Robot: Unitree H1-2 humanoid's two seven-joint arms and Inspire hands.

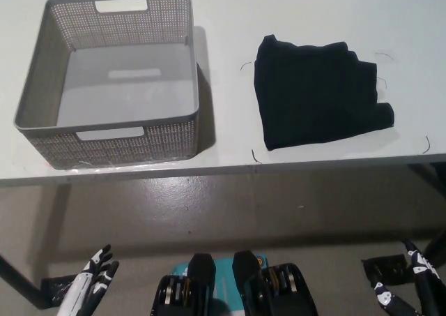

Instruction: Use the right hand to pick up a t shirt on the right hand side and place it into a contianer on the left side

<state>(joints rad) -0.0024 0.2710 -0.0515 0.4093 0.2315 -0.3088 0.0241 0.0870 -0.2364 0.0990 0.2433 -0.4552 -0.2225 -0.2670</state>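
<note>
While both hands hang low below the table [230,9] edge, nothing held: left hand [94,281] at lower left, fingers spread and empty; right hand [411,284] at lower right, fingers likewise apart and empty. On the table's left, a grey perforated basket [42,86] with cut-out handles, inside bare down to its smooth floor. Well to its right, apart from it, a black t-shirt [317,93], folded and lying flat near the front edge, loose threads around it.

Shirt [317,93]: matt black cloth. Basket [49,51]: grey perforated plastic with a smooth floor. Table [230,23]: smooth, matt white.
</note>
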